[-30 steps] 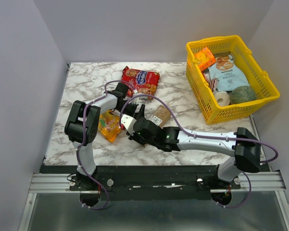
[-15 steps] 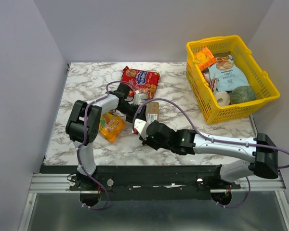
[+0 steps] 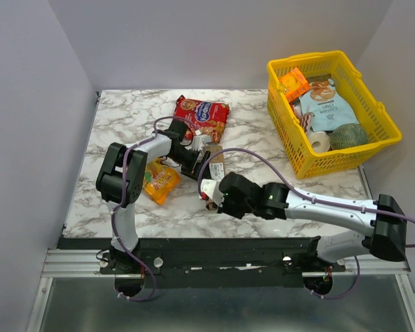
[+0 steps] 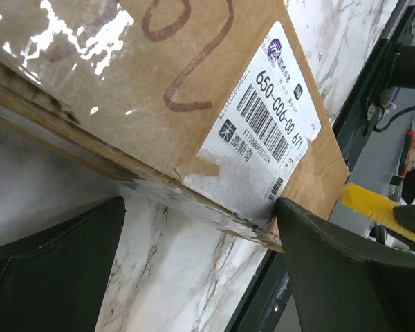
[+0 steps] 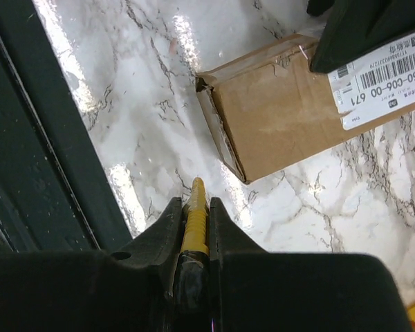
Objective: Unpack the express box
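Note:
The express box [image 3: 216,163] is a small brown carton with a white barcode label, lying mid-table. It fills the top of the left wrist view [image 4: 194,76], label [image 4: 263,135] up. My left gripper [image 3: 195,156] is open at the box's left side [image 4: 200,242]; its right finger [image 4: 353,270] touches the box's near corner. My right gripper [image 3: 211,194] is shut on a thin yellow tool [image 5: 194,211], just in front of the box's near end [image 5: 280,121], not touching it.
A yellow basket [image 3: 384,142] with snacks and a roll stands at the back right. A red snack bag [image 3: 202,116] lies behind the box and an orange bag [image 3: 158,181] lies to its left. The table's dark front rail [image 5: 48,159] is close to my right gripper.
My right gripper has pulled back to the right and toward the front edge with the yellow tool. The box has shifted slightly left and turned. My left gripper has stayed at the box.

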Controlling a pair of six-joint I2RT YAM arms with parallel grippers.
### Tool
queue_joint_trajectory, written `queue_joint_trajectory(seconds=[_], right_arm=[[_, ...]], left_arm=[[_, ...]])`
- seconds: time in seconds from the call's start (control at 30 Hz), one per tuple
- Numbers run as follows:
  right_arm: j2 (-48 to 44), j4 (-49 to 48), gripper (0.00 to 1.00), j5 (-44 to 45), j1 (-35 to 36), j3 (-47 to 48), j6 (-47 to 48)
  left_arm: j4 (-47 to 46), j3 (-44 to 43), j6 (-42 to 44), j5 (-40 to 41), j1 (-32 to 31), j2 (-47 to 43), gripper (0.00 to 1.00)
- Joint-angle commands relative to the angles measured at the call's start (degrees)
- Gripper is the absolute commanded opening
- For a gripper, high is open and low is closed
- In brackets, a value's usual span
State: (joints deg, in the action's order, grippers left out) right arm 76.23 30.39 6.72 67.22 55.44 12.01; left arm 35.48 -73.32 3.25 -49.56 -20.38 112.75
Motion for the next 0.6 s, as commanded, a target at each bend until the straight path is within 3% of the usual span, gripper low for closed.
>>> queue_joint_trajectory(seconds=[0.0, 0.23, 0.57], right_arm=[[-3.09, 0.74, 0.0, -10.39, -0.95, 3.62, 7.84], [-6.71, -9.55, 0.01, -12.7, -1.04, -1.39, 20.76], [-0.47, -12.02, 0.0, -10.24, -1.04, 1.95, 19.54]], left_arm=[[-1.3, 0.54, 4.4, 8.87, -0.53, 3.18, 0.98], [-0.77, 0.11, 4.66, 8.87, -1.33, 3.7, 0.98], [-0.51, 0.11, 4.84, 9.04, -1.68, 3.97, 0.98]])
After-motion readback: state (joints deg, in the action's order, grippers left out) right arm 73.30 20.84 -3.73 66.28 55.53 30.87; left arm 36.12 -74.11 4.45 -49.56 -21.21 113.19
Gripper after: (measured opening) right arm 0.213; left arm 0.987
